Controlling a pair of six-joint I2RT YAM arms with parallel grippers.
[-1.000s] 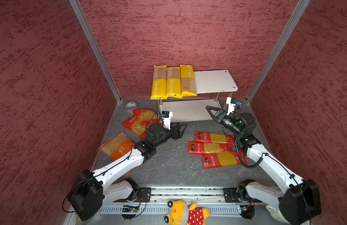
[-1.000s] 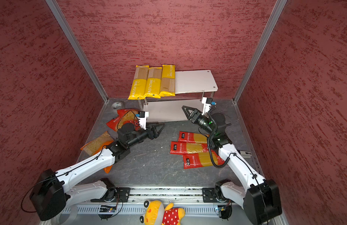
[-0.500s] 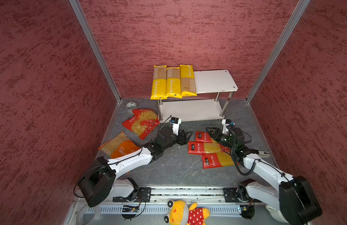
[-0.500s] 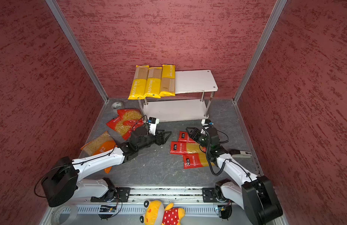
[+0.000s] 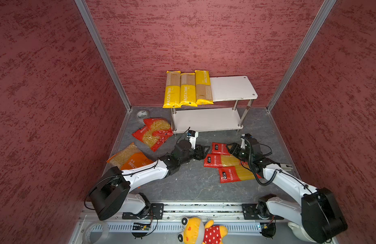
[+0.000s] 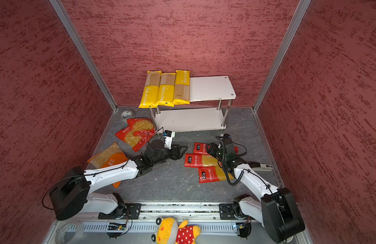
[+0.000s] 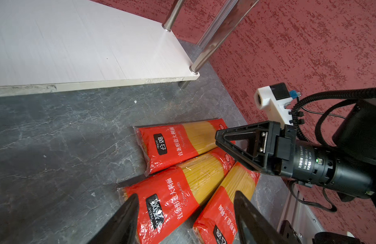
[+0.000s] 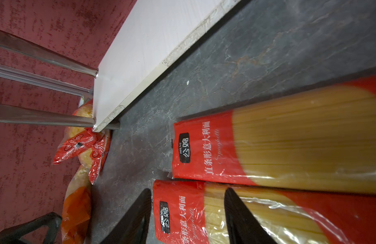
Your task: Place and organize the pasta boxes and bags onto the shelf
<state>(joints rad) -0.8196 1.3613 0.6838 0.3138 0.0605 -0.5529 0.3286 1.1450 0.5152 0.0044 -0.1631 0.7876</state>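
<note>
Three yellow spaghetti packs (image 5: pixel 188 88) lie side by side on the left of the shelf's top board (image 5: pixel 231 87). Three red spaghetti packs (image 5: pixel 221 160) are fanned out on the floor in front of it. My left gripper (image 5: pixel 205 152) is open, low at their left ends; in the left wrist view its gripper (image 7: pixel 186 213) straddles the middle pack (image 7: pixel 172 202). My right gripper (image 5: pixel 230 147) is open over the packs, its fingers (image 8: pixel 140 211) either side of one red end (image 8: pixel 178 211). Two red bags (image 5: pixel 154 134) and an orange bag (image 5: pixel 130 158) lie on the floor at the left.
A tape roll (image 5: pixel 142 114) lies in the back left corner. The shelf's lower board (image 5: pixel 206 120) is bare. A plush toy (image 5: pixel 202 230) sits in front of the base rail (image 5: pixel 204 208). Red walls close in on three sides.
Both arms have come down from near the shelf to the red packs on the floor. The right gripper's jaws have narrowed a little.
</note>
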